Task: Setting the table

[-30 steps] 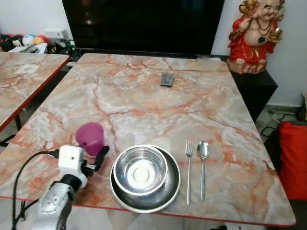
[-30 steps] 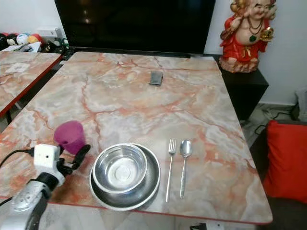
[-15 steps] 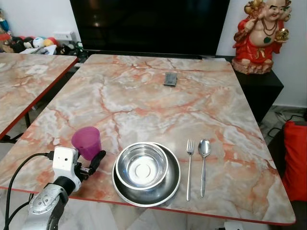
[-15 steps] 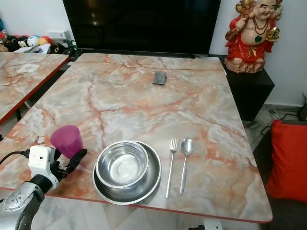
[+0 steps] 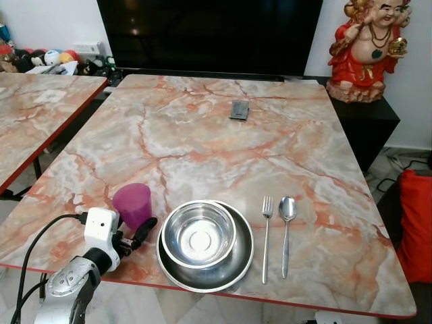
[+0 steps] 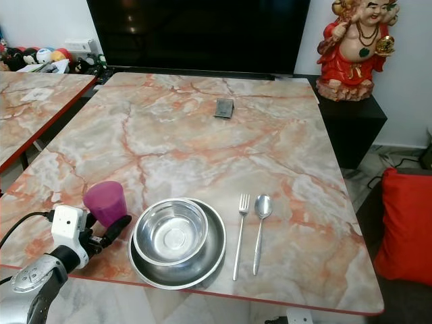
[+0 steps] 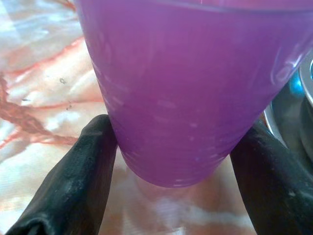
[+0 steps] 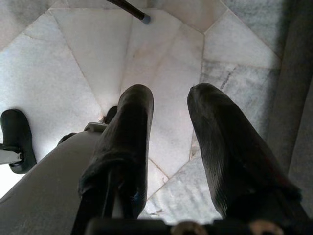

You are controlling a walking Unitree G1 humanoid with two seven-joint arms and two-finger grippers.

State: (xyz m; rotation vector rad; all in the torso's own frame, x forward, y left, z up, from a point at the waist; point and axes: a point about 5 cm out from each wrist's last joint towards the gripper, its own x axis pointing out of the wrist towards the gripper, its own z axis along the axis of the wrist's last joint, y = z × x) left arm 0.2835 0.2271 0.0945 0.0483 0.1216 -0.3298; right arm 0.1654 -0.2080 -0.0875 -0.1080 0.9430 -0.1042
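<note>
Purple cup [image 5: 132,204] is pinched at its base by the left gripper [image 7: 171,161], near-left of the steel bowl [image 5: 198,234]; tipping is risked if it is released unevenly.

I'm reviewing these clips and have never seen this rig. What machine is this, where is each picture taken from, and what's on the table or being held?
This is a humanoid robot setting a table. Two pictures come from its head cameras, looking down at a marble table. The other two come from cameras on its wrists.

On the table lie a steel bowl sitting in a steel plate, a fork and a spoon beside them, and a small dark object farther back.

The left end effector has its two black fingers on either side of a purple cup standing on the table. The right end effector hangs idle over the floor, fingers apart.
</note>
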